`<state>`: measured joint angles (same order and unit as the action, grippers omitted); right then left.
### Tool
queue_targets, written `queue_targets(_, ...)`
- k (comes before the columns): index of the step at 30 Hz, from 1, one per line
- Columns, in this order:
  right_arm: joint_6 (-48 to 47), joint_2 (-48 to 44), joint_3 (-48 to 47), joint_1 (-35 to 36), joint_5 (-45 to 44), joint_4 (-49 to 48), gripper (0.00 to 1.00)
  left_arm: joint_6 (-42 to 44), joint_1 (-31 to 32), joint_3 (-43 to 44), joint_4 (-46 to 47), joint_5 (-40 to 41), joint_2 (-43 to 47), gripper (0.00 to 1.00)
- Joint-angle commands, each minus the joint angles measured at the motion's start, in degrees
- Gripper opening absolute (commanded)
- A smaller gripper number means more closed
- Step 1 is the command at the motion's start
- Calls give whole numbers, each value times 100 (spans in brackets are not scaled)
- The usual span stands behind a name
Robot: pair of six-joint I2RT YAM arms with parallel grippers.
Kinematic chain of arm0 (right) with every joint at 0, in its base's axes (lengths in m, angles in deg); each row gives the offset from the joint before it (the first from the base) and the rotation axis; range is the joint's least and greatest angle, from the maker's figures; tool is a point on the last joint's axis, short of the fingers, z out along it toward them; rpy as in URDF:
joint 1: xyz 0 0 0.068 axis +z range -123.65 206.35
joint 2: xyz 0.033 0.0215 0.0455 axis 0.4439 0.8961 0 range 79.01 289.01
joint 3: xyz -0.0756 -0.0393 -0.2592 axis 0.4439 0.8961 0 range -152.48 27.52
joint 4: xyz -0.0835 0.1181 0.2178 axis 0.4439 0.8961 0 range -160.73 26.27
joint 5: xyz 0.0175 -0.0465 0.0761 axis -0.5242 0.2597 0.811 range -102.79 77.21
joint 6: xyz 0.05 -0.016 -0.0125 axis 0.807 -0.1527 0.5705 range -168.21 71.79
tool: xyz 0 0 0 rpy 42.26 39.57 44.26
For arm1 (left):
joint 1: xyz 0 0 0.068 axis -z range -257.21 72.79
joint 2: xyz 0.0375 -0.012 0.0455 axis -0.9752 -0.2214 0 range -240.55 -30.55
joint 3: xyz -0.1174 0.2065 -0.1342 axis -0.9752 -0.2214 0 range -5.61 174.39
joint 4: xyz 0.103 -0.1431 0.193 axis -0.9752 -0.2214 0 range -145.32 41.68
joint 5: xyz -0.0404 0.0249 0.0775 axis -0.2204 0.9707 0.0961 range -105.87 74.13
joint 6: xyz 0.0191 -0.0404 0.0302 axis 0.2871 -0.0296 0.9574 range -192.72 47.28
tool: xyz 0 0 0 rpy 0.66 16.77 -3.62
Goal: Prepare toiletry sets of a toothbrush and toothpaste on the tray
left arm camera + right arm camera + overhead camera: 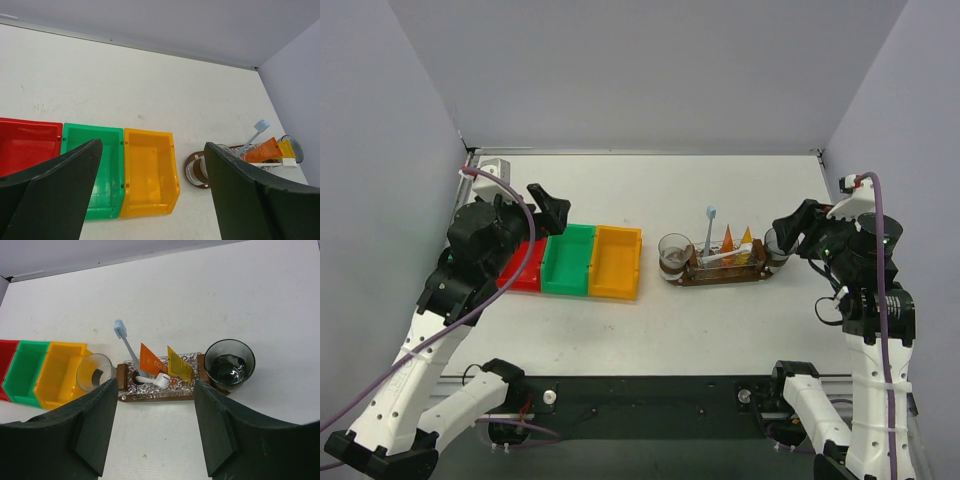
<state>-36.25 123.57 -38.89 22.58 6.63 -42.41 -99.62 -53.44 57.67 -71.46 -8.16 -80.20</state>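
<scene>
The dark-brown tray [720,279] lies right of centre, a foil-like sheet on it. One toothbrush [709,230] stands tilted in it, pale blue head up. A second white toothbrush [725,258] lies across it. The orange toothpaste tube [727,240] and the yellow one [746,238] stand upright beside them. In the right wrist view the tray [155,397], blue-headed brush [120,329], lying brush [155,380], orange tube [149,360] and yellow tube [178,365] show beyond my open, empty right gripper [155,430]. My left gripper [152,195] is open and empty above the bins.
A clear glass [674,253] stands at the tray's left end and a dark glass [777,243] at its right end. Red [525,268], green [568,260] and yellow [616,262] bins sit side by side on the left, with nothing visible inside them.
</scene>
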Motion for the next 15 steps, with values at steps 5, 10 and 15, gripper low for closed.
queue_targets(5, -19, -70, 111, -36, -8, -441, 57, -52, -30, 26, -59, 249, 175, 94)
queue_targets(10, -28, -79, 146, -36, 27, -476, 57, -70, -30, 61, -112, 276, 149, 94)
queue_targets(15, -19, -79, 181, -27, 36, -511, 57, -105, -22, 96, -191, 319, 104, 94)
